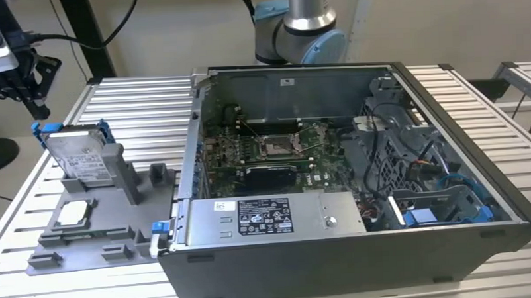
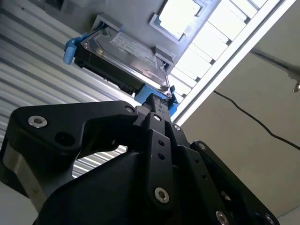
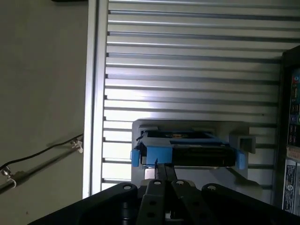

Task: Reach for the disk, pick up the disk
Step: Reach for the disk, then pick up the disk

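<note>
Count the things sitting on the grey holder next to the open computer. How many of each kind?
disk in a blue frame: 1
square silver chip: 1
green memory stick: 1
Total: 3

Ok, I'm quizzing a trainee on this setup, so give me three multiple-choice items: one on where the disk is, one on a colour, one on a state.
1. In the exterior view the disk is:
A on the grey fixture, at the exterior view's left of the computer case
B inside the case
C on the floor

2. The disk's frame is:
A red
B blue
C green

3. The disk is:
A lying flat
B lifted clear of the fixture
C propped up at a tilt in the fixture

Answers:
1. A, it sits on the fixture beside the case.
2. B, blue shows at its ends in both wrist views.
3. C, it leans in its holder, with the hand close by.
</note>
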Robot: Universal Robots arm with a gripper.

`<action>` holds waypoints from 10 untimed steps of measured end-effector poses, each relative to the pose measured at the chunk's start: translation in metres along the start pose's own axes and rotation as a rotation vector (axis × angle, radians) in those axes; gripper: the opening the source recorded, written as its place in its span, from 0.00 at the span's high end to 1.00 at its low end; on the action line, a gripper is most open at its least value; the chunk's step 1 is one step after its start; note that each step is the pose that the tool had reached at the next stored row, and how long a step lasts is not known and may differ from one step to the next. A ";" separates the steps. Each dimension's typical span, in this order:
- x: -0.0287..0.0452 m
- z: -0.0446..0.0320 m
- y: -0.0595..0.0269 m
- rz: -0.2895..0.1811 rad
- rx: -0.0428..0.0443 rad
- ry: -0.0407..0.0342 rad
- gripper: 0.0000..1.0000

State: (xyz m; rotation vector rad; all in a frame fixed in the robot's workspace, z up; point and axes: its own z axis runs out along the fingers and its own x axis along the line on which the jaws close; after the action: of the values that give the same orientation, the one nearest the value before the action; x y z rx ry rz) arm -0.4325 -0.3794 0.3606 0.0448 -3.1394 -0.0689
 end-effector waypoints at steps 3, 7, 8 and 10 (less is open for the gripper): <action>0.0000 0.0001 0.0000 -0.017 0.0000 0.0005 1.00; 0.0000 0.0000 0.0000 -0.042 0.0001 0.0018 1.00; 0.0000 0.0000 0.0000 -0.049 0.0001 0.0020 1.00; 0.0000 0.0001 0.0000 -0.061 0.0001 0.0026 1.00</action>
State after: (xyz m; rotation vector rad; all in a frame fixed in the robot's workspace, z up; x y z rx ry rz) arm -0.4324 -0.3794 0.3605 0.1406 -3.1353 -0.0687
